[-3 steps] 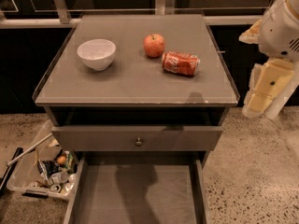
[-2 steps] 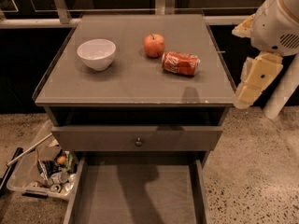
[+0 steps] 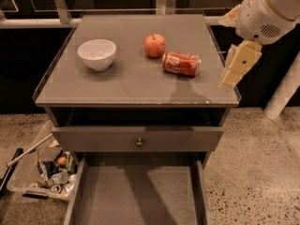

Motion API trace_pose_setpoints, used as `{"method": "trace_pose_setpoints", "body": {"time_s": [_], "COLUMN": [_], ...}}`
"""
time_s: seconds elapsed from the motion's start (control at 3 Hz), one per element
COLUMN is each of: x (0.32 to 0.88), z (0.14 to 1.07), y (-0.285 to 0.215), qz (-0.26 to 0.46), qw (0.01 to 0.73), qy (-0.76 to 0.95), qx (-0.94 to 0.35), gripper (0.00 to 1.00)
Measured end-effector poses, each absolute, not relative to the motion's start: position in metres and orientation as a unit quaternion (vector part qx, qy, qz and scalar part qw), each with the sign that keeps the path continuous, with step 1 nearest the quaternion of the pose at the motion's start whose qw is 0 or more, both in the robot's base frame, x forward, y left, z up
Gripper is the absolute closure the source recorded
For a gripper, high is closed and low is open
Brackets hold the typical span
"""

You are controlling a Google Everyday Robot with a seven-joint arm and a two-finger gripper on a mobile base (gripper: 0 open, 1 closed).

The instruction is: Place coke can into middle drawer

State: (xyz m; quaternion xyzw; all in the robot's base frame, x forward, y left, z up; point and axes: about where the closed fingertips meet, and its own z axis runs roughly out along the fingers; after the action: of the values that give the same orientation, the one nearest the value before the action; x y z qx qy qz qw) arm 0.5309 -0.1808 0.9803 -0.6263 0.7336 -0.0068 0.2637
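On the counter [image 3: 131,86], the coke can [image 3: 181,63] lies beside the apple [image 3: 154,45]. The gripper [image 3: 238,65] hangs by the right edge; it is spread wide.

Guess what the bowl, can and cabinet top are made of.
White bowl: likely glazed ceramic, smooth and faintly glossy. Coke can: thin painted metal, slightly dented, silver end. Cabinet top: matte grey, seemingly under a clear sheet with a see-through rim. The gripper, apparently cream plastic, hangs beside the top's right edge.
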Motion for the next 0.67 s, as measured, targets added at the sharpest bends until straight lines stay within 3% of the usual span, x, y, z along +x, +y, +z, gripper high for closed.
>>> {"method": "trace_pose_setpoints", "body": {"time_s": [0.67], "x": [0.578], "z": [0.978], "y": [-0.153], "qz": [0.018], "qw": [0.291], "qy": [0.713], "qx": [-0.638], "gripper": [0.0]}}
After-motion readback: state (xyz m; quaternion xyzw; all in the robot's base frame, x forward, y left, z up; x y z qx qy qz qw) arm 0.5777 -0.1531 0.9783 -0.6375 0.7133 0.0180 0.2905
